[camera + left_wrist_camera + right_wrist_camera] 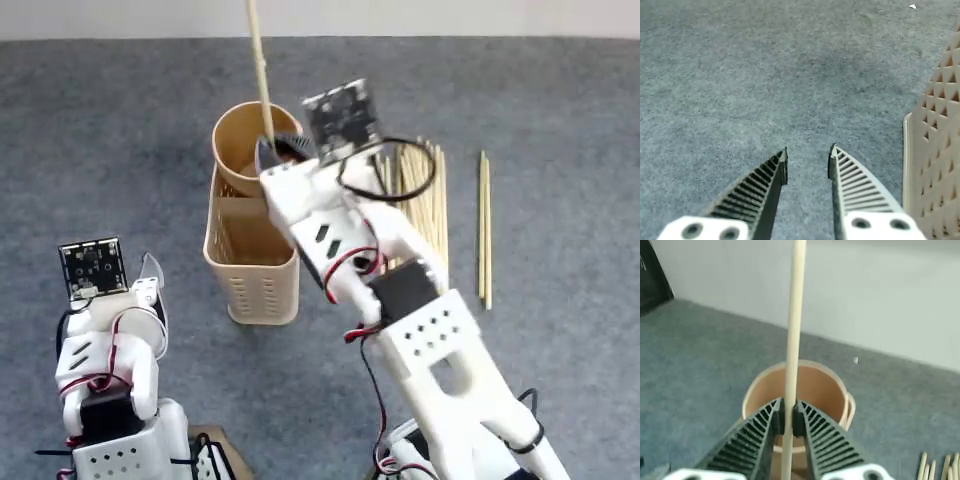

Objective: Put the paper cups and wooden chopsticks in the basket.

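One chopstick [796, 315] stands upright in the right gripper [788, 416]. The jaws are pressed together on its lower part, and most of its length rises above the pinch. It hangs over the mouth of the cup [240, 150] at the far end of the basket [250, 280]. The cup looks to be standing inside the basket, though I cannot tell that for certain.

A pile [425, 195] of loose chopsticks lies on the grey mat [120, 120] just right of the basket. A separate pair [485, 230] lies farther right.

The left gripper [807, 160] sits low over the mat at the near left, beside the basket wall. Its jaws are apart with nothing between them.

A chopstick is probably very light, stiff and smooth. Being round and thin, it offers the ribbed jaws only a narrow line to grip. Held low as this one is, the long upper part acts as a lever, so it could swing or slide in the pinch if it knocks the cup rim. A grip nearer the middle would likely balance it better. Taking one from the edge of the pile should be easier than digging into the middle.

The cup is probably light and thin-walled, so it would dent or tip easily. The safest hold is likely a gentle pinch across its rim wall.
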Robot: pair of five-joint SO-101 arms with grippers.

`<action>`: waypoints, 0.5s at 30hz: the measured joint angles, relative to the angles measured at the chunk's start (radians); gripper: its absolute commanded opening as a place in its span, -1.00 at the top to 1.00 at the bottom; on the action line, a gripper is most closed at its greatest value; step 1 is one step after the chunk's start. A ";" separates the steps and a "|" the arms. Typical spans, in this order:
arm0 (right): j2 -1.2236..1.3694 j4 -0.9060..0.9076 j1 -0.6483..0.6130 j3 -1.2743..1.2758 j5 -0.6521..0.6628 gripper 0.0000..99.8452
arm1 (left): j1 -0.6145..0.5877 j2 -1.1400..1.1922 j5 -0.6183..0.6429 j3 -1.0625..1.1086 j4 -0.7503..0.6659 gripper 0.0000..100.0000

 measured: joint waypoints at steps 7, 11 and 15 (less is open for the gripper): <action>-0.002 -0.026 -0.006 0.092 -0.003 0.70 | 0.000 0.000 0.000 0.000 0.000 0.68; -0.021 0.044 -0.009 0.071 -0.005 0.48 | 0.000 0.000 0.000 0.000 0.000 0.68; -0.084 0.133 -0.008 0.008 -0.005 0.49 | 0.000 0.000 0.000 0.000 0.000 0.68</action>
